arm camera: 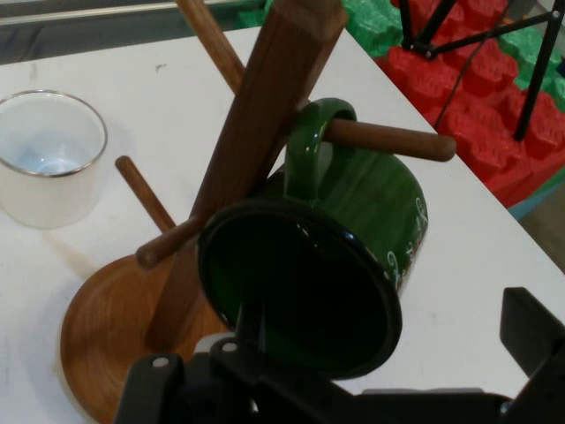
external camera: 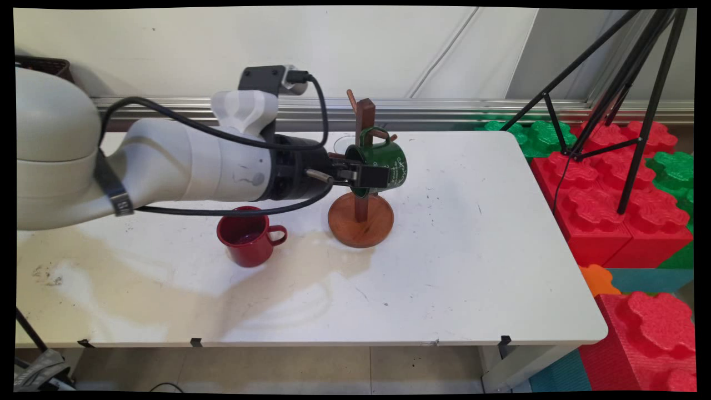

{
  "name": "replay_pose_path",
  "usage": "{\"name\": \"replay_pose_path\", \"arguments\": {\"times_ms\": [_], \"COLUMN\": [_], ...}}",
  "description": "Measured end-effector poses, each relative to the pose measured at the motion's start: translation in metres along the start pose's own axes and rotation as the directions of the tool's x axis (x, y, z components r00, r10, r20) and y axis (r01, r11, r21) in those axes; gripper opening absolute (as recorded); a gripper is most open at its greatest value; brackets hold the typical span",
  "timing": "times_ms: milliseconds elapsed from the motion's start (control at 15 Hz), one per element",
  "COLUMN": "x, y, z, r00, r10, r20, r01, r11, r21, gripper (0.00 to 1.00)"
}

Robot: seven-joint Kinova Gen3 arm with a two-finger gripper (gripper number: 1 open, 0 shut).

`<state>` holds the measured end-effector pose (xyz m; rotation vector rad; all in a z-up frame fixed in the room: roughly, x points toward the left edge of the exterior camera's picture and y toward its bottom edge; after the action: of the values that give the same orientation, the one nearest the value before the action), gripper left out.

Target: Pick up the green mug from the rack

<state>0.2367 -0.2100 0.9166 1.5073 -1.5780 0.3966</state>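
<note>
Green mug on the wooden rack, gripper at its rim

The black two-finger gripper (external camera: 371, 176) reaches in slanting down from the left, its fingers open at the rim of the dark green enamel mug (external camera: 384, 162), one finger inside the mouth. The mug lies on its side, long axis roughly level, mouth facing the gripper, base pointing right. Its handle (arm camera: 311, 141) loops over a peg (arm camera: 388, 139) of the brown wooden mug tree (external camera: 362, 219), just right of the post. A red enamel mug (external camera: 250, 238) stands upright left of the tree's round base; a white cup (arm camera: 51, 159) stands behind. The white table (external camera: 489, 250) lies open on the right, up to its edge
</note>
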Motion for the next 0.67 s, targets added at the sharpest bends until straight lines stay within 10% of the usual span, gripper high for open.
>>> {"name": "replay_pose_path", "arguments": {"times_ms": [667], "x": [0.006], "y": [0.010], "z": [0.028], "r00": [0.999], "r10": [0.026], "r20": [0.025], "r01": [-0.026], "r11": [0.999], "r21": [-0.021], "gripper": [1.00]}}
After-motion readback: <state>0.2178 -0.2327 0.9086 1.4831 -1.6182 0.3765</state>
